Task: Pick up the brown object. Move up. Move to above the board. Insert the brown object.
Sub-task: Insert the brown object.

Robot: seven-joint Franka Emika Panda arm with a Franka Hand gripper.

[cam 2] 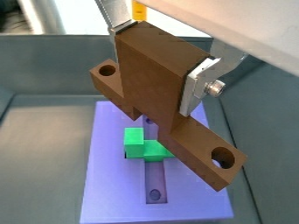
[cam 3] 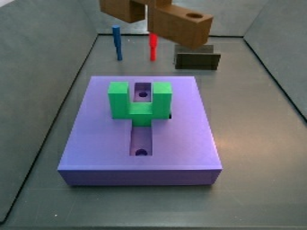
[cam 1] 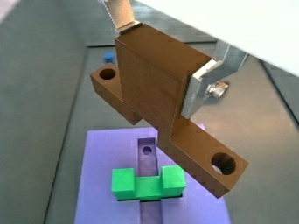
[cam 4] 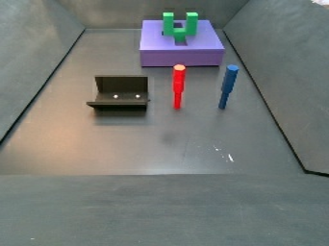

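In both wrist views the hand [cam 1: 163,66] is clamped on the upright block of the brown object [cam 1: 163,105], silver fingers [cam 2: 201,83] pressed on opposite faces, the long bar hanging crosswise below. The piece hangs in the air above the board [cam 2: 111,188], over the green U-shaped block [cam 2: 145,147] and the groove [cam 1: 145,153]. In a side view the object [cam 3: 162,18] sits high, toward the board's [cam 3: 102,144] far end. The risk appears to be misalignment: lowered with the bar skewed, it could land on the green block [cam 3: 135,99] and jam or twist in the grip.
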